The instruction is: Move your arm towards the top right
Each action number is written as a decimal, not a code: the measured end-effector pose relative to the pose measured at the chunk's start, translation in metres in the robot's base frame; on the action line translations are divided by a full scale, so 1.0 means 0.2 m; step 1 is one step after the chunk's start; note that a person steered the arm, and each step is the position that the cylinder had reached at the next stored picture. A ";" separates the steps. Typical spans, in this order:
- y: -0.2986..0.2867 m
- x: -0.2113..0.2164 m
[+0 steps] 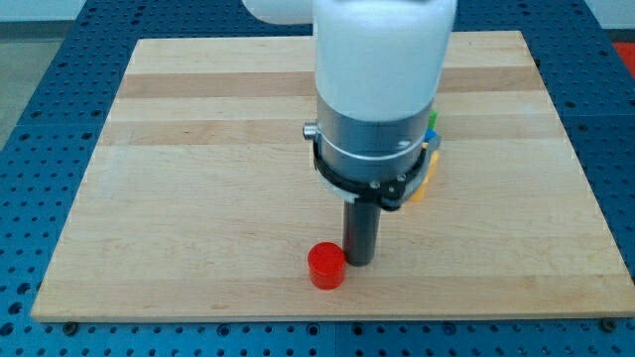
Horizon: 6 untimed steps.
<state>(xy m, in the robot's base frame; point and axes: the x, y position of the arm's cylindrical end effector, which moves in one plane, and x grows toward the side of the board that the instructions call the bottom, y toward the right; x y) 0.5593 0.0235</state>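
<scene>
My dark rod hangs from the large white and grey arm head in the middle of the view. My tip [359,262] rests on the wooden board near its bottom edge. A red cylinder block [325,266] stands just to the left of the tip, touching it or nearly so. Behind the arm head, at its right side, parts of a yellow block [425,181], a green block [433,119] and a blue block [430,132] peek out; their shapes are hidden by the arm.
The wooden board [198,149] lies on a blue perforated table [40,79]. The arm head hides the board's centre and part of its top edge.
</scene>
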 end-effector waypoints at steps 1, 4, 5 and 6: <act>-0.03 -0.11; 0.85 -0.27; 1.04 -0.56; 1.08 -0.91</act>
<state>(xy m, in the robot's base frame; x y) 0.3768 0.2398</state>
